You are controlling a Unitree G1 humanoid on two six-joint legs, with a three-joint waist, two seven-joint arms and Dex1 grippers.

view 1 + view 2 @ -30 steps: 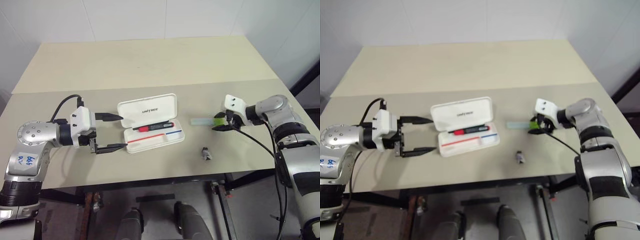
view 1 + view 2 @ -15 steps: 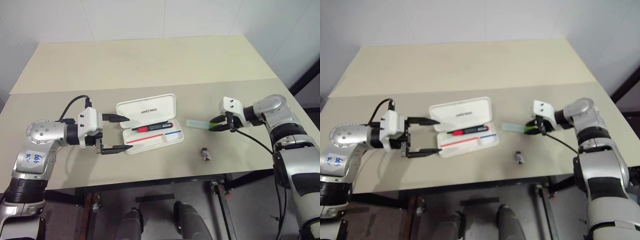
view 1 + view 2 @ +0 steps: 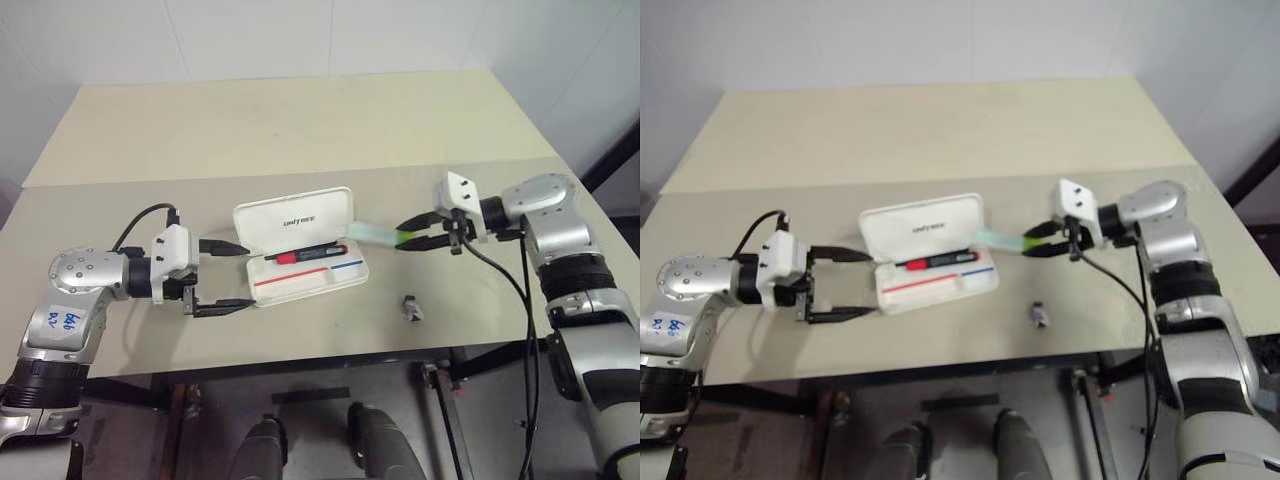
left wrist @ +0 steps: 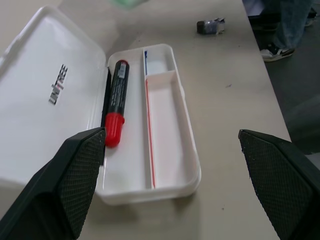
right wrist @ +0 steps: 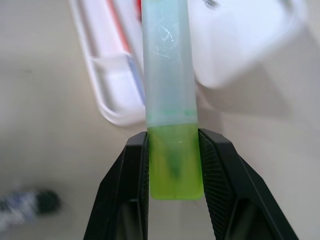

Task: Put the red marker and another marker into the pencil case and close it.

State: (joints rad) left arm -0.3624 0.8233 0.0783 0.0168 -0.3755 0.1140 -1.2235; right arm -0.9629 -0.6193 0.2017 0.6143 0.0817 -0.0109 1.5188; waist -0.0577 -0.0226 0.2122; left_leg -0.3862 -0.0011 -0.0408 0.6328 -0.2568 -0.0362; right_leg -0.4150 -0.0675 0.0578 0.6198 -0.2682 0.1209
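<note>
Case (image 3: pixel 300 245) lies open on worktop (image 3: pixel 300 120), lid tipped back, w/ red marker (image 3: pixel 305 253) in its rear compartment next to the hinge. R hand (image 3: pixel 418 232) is clamped on the lime cap of the highlighter (image 3: pixel 385 235), held off the worktop just right of the case, pale body pointing at the case's right end. L hand (image 3: pixel 228 277) sits just left of the case, fingers spread wide, holding nothing; small dark lump (image 3: pixel 410 308) lies front-right of the case.
</note>
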